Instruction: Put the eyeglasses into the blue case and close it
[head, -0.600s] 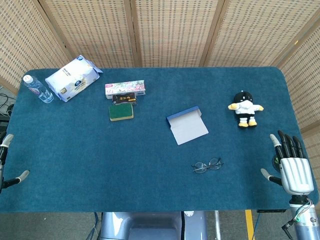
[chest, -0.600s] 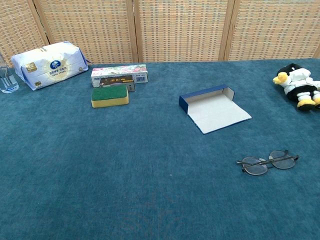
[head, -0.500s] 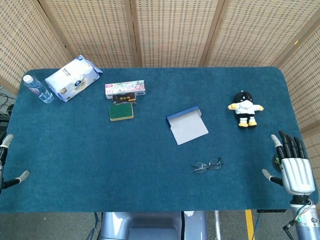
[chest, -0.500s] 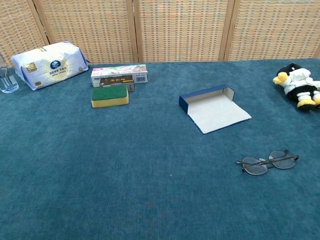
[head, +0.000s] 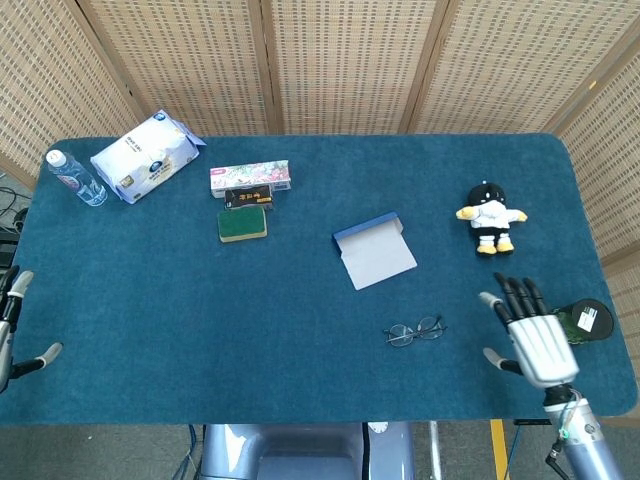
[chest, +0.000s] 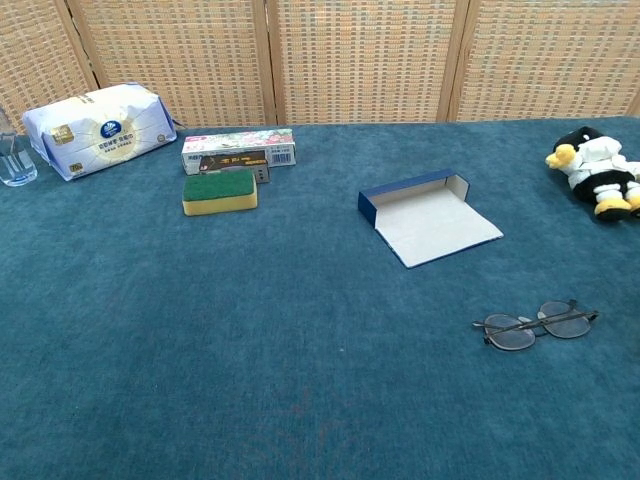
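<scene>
The eyeglasses lie folded on the blue cloth near the table's front, right of centre. The blue case lies open behind them, its pale lining facing up and its blue wall at the far side. My right hand hovers over the table to the right of the glasses, fingers spread and holding nothing. My left hand shows only at the far left edge of the head view, off the table, fingers apart and empty. Neither hand appears in the chest view.
A plush penguin lies at the right. A green sponge, a flat printed box, a tissue pack and a water bottle stand at the back left. A wicker screen lines the far edge.
My right hand has moved left from the table's right edge toward the glasses. The glasses, the case and my left hand have stayed put.
</scene>
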